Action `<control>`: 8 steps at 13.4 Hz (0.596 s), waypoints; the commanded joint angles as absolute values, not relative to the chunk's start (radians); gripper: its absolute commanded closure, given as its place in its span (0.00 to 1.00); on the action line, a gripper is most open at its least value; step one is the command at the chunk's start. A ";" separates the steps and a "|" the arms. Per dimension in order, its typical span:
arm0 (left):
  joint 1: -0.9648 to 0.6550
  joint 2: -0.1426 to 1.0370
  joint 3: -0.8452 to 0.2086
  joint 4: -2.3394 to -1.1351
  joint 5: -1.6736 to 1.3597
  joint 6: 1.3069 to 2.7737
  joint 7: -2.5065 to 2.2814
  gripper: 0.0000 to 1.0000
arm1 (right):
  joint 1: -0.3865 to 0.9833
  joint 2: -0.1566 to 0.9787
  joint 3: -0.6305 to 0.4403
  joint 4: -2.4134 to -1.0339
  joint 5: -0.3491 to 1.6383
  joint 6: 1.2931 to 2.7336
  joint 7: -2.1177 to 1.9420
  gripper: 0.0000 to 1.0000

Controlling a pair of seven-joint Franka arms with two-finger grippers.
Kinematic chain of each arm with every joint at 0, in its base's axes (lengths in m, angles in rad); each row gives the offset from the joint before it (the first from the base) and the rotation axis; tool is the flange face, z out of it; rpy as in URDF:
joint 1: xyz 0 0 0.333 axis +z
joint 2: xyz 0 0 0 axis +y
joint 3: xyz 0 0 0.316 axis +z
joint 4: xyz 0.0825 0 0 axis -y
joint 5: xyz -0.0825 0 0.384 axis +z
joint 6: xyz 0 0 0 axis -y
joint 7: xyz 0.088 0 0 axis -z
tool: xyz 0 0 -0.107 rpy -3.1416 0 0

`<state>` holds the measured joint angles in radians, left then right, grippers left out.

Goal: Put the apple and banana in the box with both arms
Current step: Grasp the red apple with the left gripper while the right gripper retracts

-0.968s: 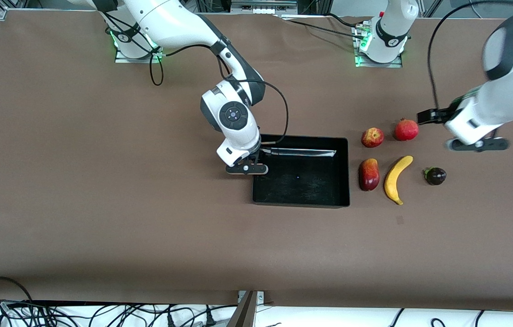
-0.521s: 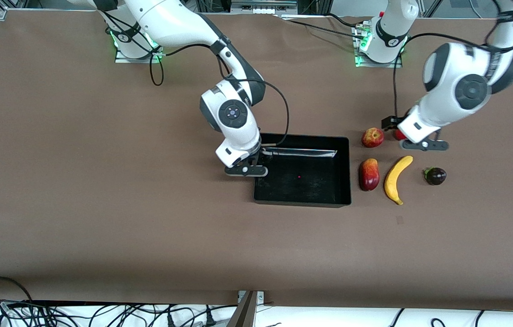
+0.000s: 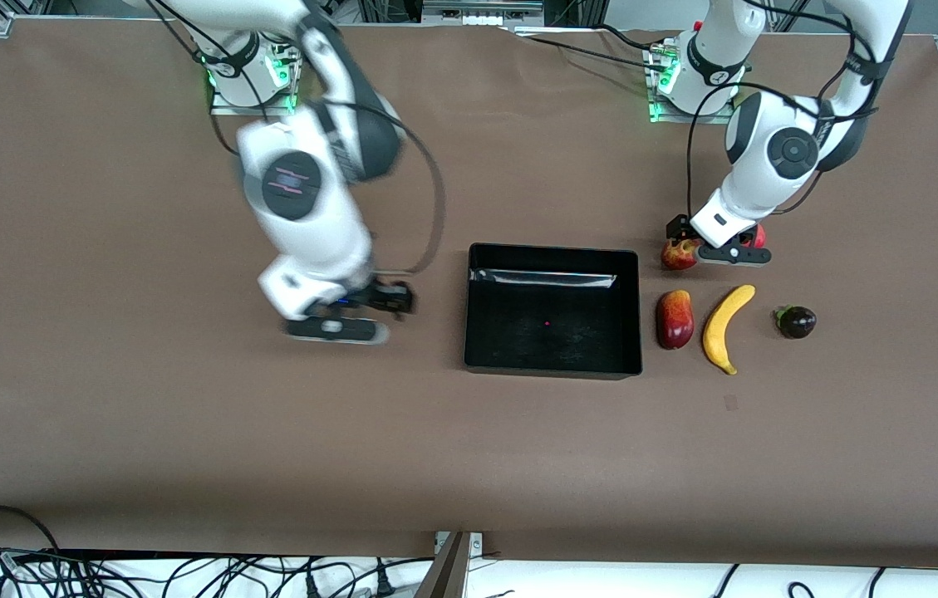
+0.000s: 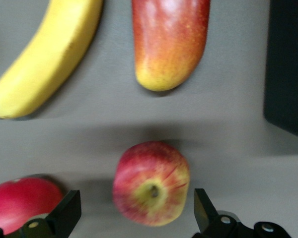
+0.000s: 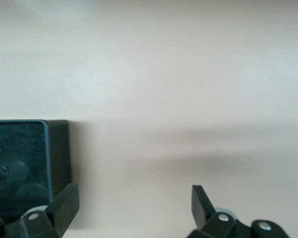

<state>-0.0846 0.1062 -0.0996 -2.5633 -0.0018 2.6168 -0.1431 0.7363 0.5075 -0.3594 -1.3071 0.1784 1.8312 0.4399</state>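
The apple (image 3: 675, 254), red with yellow patches, lies on the table beside the box's farther corner and is partly covered by my left hand. My left gripper (image 3: 733, 257) hangs over it, open. In the left wrist view the apple (image 4: 151, 183) sits between the two spread fingertips of the left gripper (image 4: 134, 215), untouched. The yellow banana (image 3: 726, 325) (image 4: 44, 54) lies nearer the front camera than the apple. The black box (image 3: 553, 248) (image 4: 288, 64) stands mid-table, empty. My right gripper (image 3: 336, 330) (image 5: 134, 208) is open and empty over bare table beside the box (image 5: 20, 163), toward the right arm's end.
A dark red-orange elongated fruit (image 3: 675, 319) (image 4: 170, 42) lies between box and banana. A uniformly red round fruit (image 3: 758, 236) (image 4: 20, 203) sits beside the apple, partly under my left hand. A small dark purple fruit (image 3: 796, 321) lies toward the left arm's end.
My right gripper left the box's wall and moved toward the right arm's end. My left arm came down over the apple. The box shifted slightly.
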 commanded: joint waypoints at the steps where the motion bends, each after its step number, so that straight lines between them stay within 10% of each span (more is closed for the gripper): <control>1: -0.083 0.124 -0.132 -2.557 -0.018 2.638 -0.189 0.00 | 0.593 0.312 -0.318 -1.426 0.192 1.696 0.277 0.00; 8: -0.078 0.187 -0.132 -2.560 -0.005 2.711 -0.170 0.00 | 0.131 -0.050 0.029 -1.721 0.041 1.632 0.117 0.00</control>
